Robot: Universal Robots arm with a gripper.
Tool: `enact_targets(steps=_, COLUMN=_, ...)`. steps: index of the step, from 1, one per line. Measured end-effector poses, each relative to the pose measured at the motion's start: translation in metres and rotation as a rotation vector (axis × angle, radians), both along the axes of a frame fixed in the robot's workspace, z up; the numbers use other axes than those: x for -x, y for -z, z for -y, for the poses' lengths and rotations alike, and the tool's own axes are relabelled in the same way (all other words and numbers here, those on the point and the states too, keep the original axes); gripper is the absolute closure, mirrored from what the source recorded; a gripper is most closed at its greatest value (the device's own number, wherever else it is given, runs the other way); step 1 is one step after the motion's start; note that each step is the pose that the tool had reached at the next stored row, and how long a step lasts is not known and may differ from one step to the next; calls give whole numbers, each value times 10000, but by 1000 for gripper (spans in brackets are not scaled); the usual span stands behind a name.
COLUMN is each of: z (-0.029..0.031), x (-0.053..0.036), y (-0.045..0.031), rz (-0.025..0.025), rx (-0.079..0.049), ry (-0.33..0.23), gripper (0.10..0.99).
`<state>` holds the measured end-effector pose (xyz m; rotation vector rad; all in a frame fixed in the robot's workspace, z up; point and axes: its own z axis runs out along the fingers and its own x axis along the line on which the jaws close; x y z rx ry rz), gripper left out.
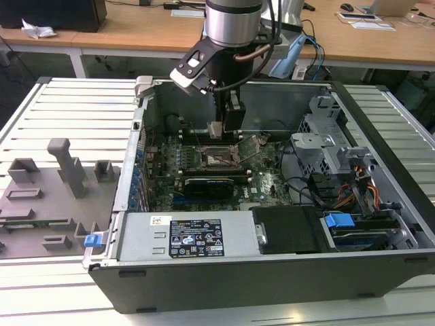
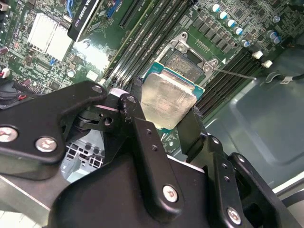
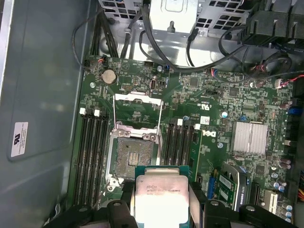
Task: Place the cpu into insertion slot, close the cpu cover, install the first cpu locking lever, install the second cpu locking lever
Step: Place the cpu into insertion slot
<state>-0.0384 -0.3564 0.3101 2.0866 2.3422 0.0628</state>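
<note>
Black gripper (image 2: 166, 110) fingers (image 2: 142, 137) are closed on two opposite edges of the cpu (image 2: 168, 97), dull silver lid facing the camera and the green substrate edge showing behind it. In the first wrist view the cpu (image 3: 160, 197) is held flat between the fingers, just beside the insertion slot (image 3: 135, 156) and not seated in it. The slot's dark contact field is exposed. The cpu cover (image 3: 137, 103) is swung up and back off the slot, and the thin wire locking levers (image 3: 114, 116) stand unlatched along its sides. In the exterior view the arm comes straight down from above, wrist vertical, and the gripper (image 1: 224, 129) points down into the open computer case (image 1: 272, 278), hanging over the green motherboard (image 1: 272, 183) above the slot (image 1: 219, 160). Black memory slots (image 3: 92, 152) flank the socket on both sides. Beyond them are a finned silver heat sink (image 3: 249, 137), a coin cell (image 3: 109, 76) and loose black cables (image 3: 199, 47). A black expansion card (image 1: 207, 185) lies across the board near the socket, and the labelled power supply (image 1: 194, 238) sits along the case's near wall. The case rests on a slatted metal bench (image 1: 68, 102), with a grey parts fixture (image 1: 54, 197) towards the exterior view's left.
</note>
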Motion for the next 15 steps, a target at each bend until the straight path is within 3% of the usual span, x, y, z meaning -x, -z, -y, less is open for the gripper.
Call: enact_targets(steps=15, z=0, x=0, y=61, rz=-101, rx=-1, ry=54, gripper=545)
